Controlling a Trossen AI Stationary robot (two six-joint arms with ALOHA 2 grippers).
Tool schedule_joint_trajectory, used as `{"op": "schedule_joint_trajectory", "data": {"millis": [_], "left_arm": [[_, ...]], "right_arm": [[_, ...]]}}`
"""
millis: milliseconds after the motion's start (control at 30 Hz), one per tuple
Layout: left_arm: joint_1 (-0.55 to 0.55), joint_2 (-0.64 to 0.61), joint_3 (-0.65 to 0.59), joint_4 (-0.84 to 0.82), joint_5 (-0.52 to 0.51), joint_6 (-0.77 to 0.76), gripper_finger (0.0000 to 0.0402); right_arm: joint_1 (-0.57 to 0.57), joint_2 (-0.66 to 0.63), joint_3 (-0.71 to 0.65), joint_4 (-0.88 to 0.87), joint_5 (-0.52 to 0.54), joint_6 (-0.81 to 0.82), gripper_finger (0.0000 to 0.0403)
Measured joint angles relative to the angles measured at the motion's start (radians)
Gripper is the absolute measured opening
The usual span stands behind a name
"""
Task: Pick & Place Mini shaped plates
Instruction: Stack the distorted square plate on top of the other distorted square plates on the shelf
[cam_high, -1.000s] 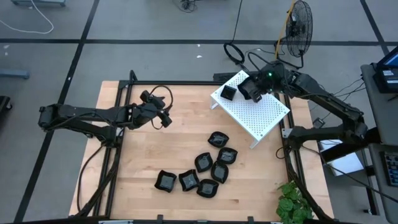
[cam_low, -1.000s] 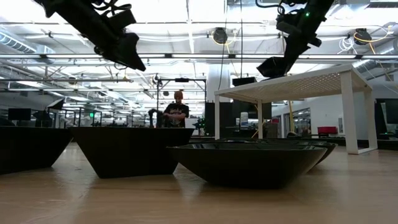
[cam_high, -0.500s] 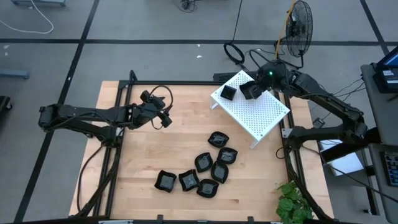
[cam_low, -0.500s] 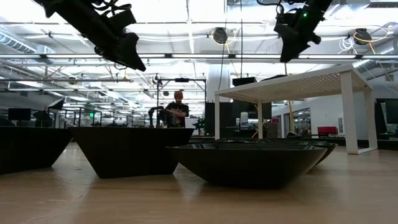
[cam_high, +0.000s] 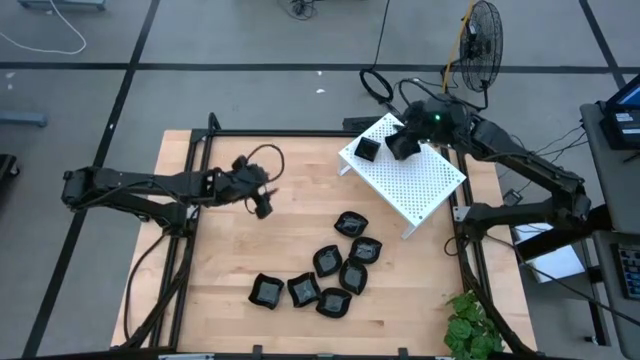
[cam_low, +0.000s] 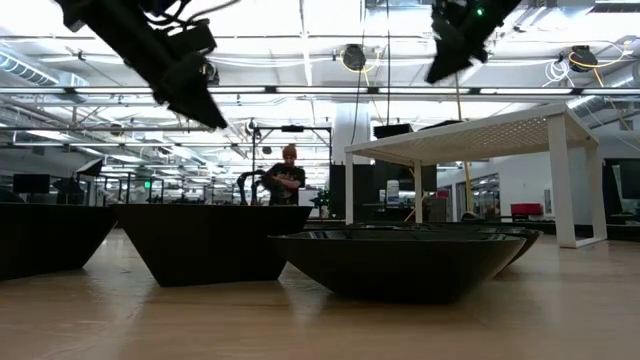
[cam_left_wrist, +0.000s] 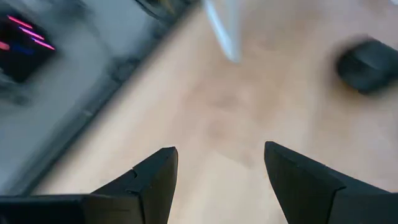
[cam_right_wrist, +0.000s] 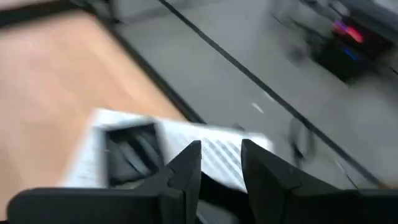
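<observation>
Right claw (cam_high: 398, 146), fingers parted and empty, hovers over the white rack (cam_high: 420, 182) at one o'clock beside a black plate (cam_high: 368, 149); left claw (cam_high: 262, 204) spread above the tabletop (cam_high: 225, 260) at nine.

- The left gripper (cam_left_wrist: 217, 168) is seen with its jaws apart, nothing between them.
- Pale wooden worktop (cam_left_wrist: 217, 106) is shown below.
- One black mini plate (cam_left_wrist: 368, 57) (blurred) is seen beyond.
</observation>
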Motion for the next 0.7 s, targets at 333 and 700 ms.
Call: {"op": "schedule_joint_trajectory", "data": {"millis": [333, 700], "left_arm": [[-0.150, 0.000, -0.044, -0.195, 0.500, -0.312, 0.0244], [-0.588, 0.059, -0.209, -0.026, 0.420, -1.088, 0.0243]], "right_arm": [[0.114, 0.000, 0.000, 0.211, -0.281, -0.092, 0.0100], [0.235, 0.000, 0.000, 0.235, -0.291, -0.112, 0.0100]]}}
